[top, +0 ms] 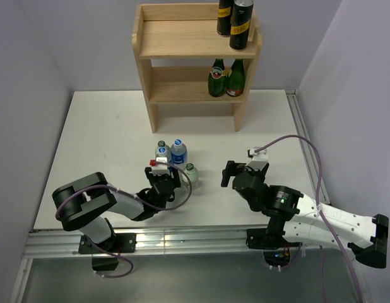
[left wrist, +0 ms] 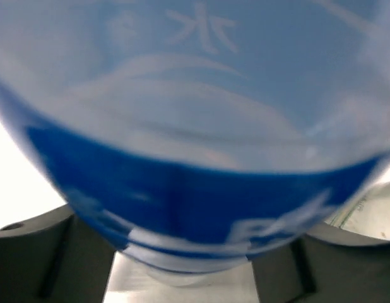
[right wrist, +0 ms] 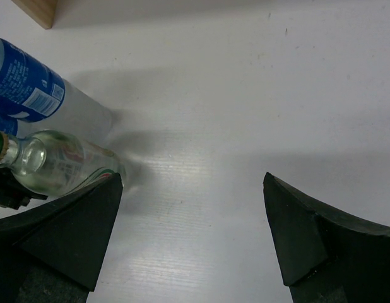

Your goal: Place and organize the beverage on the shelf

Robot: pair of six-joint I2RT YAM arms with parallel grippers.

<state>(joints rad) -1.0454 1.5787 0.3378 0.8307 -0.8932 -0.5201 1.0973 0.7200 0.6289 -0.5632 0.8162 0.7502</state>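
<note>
Mid-frame from above, the left gripper (top: pixel 161 169) straddles an upright blue-labelled water bottle (left wrist: pixel 195 189), nearer than the right gripper (right wrist: pixel 193 179), which gapes empty. Clamped or not, I cannot tell. The shelf (top: pixel 182 38) stands top centre.

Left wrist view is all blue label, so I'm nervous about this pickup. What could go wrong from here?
1. The green-capped bottle stands right beside the water bottle that the left gripper straddles; lifting could knock it over.
2. The dark cans crowd the top right corner of the shelf, so placing there risks a bump.
</note>
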